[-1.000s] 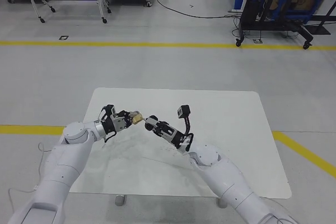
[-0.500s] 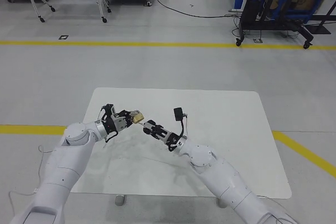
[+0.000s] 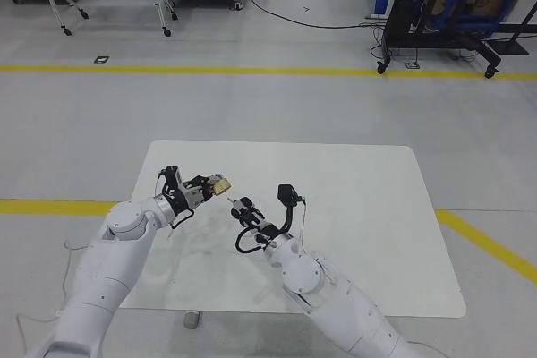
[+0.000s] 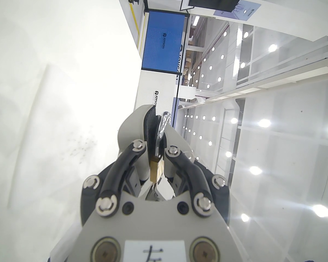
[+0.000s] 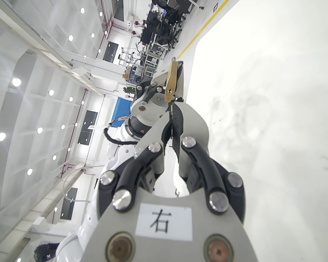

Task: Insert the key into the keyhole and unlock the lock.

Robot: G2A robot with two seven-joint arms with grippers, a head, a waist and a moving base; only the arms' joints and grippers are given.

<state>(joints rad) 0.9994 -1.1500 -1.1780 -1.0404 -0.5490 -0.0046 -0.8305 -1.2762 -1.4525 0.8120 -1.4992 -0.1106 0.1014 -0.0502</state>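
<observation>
Your right gripper (image 3: pixel 239 208), fingers pressed together, has drawn back from the lock (image 3: pixel 220 185) clamped in the left gripper (image 4: pixel 159 131) above the table (image 3: pixel 367 179), so the key likely needs re-aligning.

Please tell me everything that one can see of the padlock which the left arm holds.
The padlock is small: a brass-coloured body and a curved, shiny silver shackle, both looking like metal. The left pincer is shut on it, pressing its flat sides, holding it above the white table, not resting on it. The shackle lies at the pincer's tip, the body nearer the right pincer. The right pincer, shut, is a short way from one end of the body; they do not touch.
</observation>
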